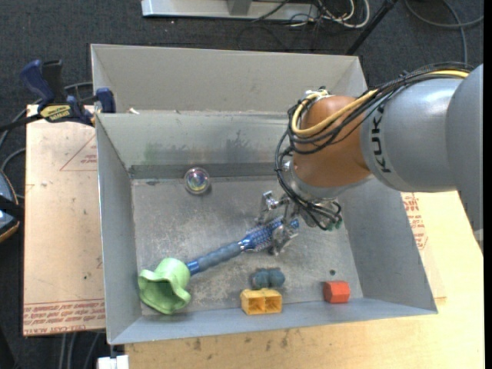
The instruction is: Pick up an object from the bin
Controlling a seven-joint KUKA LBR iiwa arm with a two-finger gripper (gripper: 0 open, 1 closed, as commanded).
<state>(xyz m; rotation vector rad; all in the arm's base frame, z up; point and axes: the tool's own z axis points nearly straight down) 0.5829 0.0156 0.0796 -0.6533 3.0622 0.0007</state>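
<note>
Beneath the hand (278,223) (mid-bin) lies a blue brush (224,253).

This looks like a robotics lab, not a home or a shop. A thick grey industrial arm (430,121), its maker's name lettered on the casing, reaches in from the right over a plain grey metal bin (231,52). An orange cover (330,144) caps the arm's wrist, with yellow and black wrist cables (338,110) looped around it. Beyond the bin's far edge there is dark office carpet (77,10), with loose floor cables (338,6) trailing across it beside the flat metal foot of a stand (215,4).
</note>
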